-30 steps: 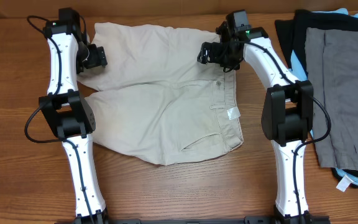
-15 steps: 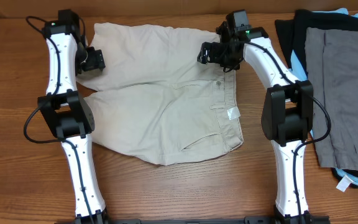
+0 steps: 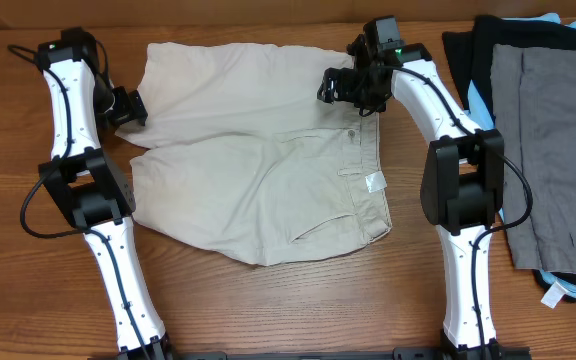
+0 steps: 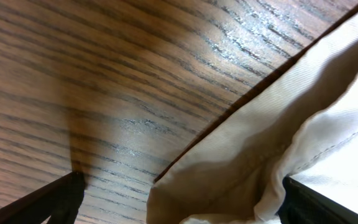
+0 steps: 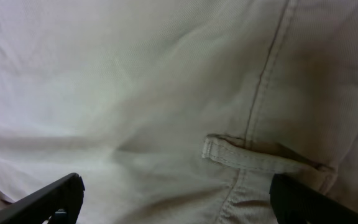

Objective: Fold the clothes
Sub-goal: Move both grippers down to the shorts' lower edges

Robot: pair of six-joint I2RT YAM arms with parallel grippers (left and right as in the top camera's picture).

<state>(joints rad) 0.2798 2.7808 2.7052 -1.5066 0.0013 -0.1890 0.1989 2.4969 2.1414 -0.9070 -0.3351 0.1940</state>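
on our table (image 3: 298, 300) the shorts (image 3: 258, 170) lie flat, legs pointing left. our left gripper (image 3: 128, 106) sits at the far leg's hem (image 4: 247, 118), jaws spread wide (cloth edge between them). our right gripper (image 3: 340, 88), also spread, hovers over a belt loop (image 5: 241, 155).

Table (image 3: 268, 310): brown wood grain.
Shorts (image 3: 258, 170): spread flat at centre, toward the far edge.
Garment pile (image 3: 548, 130): right edge.

Left fingers (image 4: 55, 200) farther left, now at the shorts (image 3: 258, 170) leg's outer hem.
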